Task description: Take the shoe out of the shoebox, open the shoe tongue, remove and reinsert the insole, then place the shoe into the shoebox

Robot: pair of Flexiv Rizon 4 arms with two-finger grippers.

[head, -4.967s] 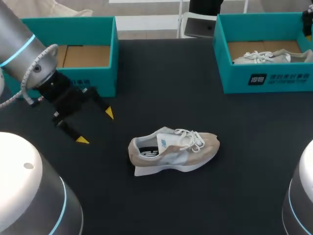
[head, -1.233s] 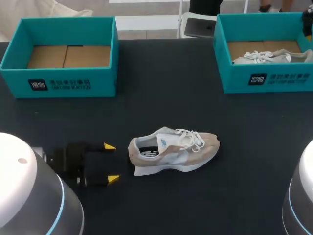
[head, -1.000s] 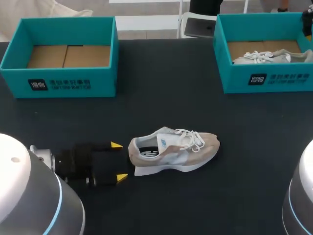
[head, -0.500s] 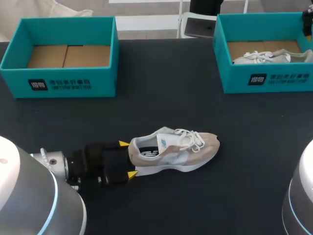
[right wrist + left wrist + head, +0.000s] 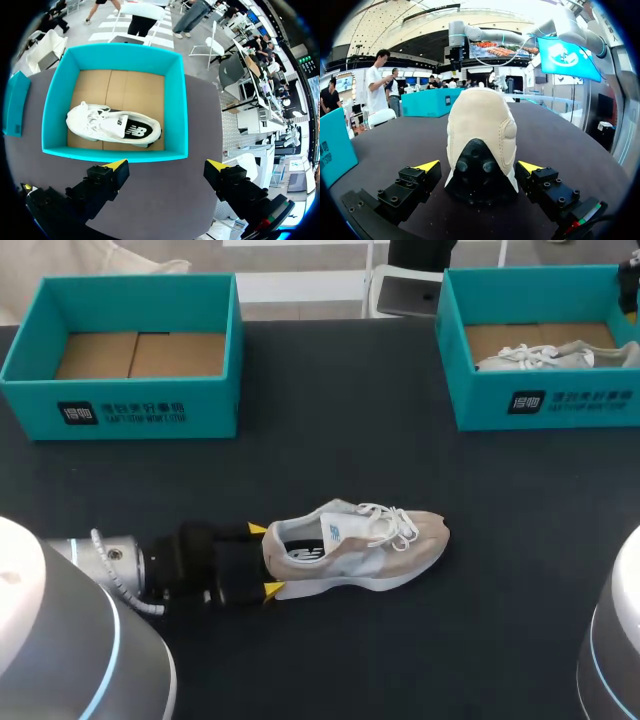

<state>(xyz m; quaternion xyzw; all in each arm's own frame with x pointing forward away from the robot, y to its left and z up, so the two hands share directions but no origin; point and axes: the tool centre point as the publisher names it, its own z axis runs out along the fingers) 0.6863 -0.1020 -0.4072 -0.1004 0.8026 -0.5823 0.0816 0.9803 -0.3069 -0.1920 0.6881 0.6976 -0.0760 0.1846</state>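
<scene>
Flanking the heel of the beige shoe (image 5: 360, 545) at the near side of the table (image 5: 330, 450), the L gripper (image 5: 265, 559) was seen released: one yellow tip lay each side of the heel, w/ slim gaps in the L wrist view, so nothing was clamped yet. The shoe was found outside both boxes, upright on its sole, toe pointed to the robot's R. The step in hand was judged to be a heel grab, prob. to steady the shoe for tongue & insole work. To be done well, the fingers should be closed evenly & low on the heel, centred, so the shoe is not twisted or tipped. Dark table top was shown on every side of the shoe, so room for lifting was judged ample. Further off, the L shoebox (image 5: 135, 405), cardboard floor showing, & the R shoebox (image 5: 545, 405) were set well apart from it; their walls would have to be cleared from above. Over the R shoebox, which held a white shoe (image 5: 112, 125), the R gripper (image 5: 167, 165) hung w/ fingers spread, gripping nothing.
</scene>
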